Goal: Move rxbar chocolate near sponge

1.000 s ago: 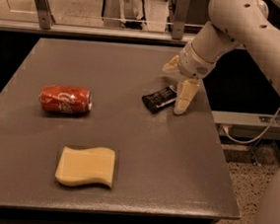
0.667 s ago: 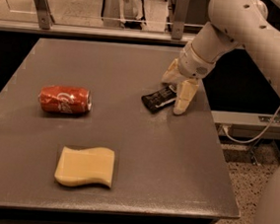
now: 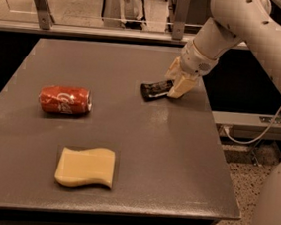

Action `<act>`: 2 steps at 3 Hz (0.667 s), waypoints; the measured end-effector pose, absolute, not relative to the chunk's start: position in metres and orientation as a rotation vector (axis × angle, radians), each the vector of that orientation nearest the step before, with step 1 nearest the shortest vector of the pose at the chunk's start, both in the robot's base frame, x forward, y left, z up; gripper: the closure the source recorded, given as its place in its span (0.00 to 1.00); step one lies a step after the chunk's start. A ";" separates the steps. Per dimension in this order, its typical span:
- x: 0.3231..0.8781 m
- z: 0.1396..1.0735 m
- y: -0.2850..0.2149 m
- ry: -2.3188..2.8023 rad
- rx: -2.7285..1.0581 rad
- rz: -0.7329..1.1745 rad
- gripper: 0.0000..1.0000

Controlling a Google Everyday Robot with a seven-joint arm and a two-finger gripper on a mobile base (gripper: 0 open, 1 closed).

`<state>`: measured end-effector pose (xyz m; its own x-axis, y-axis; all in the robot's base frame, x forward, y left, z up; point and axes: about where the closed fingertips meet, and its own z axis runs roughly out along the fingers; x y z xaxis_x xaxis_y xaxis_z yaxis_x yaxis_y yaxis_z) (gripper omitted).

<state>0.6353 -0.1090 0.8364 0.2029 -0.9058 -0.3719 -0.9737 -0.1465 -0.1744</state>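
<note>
The rxbar chocolate [image 3: 155, 89] is a small black wrapped bar on the right part of the dark table [image 3: 175, 162]. My gripper [image 3: 175, 83] comes down from the upper right, and its pale fingers [image 3: 180, 87] are closed on the bar's right end. The bar looks slightly raised off the table. The sponge [image 3: 85, 167], pale yellow with wavy edges, lies flat at the front left, well apart from the bar and the gripper.
A red soda can [image 3: 64, 99] lies on its side at the left, behind the sponge. A metal rail [image 3: 113, 32] runs behind the table's far edge. The table's right edge is close to the gripper.
The fingers have come closer together around the bar's right end. The bar has shifted a little up and to the left. The can and sponge have not moved.
</note>
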 end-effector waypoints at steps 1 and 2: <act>0.631 0.845 -0.098 1.702 -2.112 0.258 1.00; 0.615 0.868 -0.084 1.610 -2.149 0.249 1.00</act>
<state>0.6147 -0.0840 0.8681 0.3058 -0.8652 -0.3973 -0.9449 -0.2247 -0.2381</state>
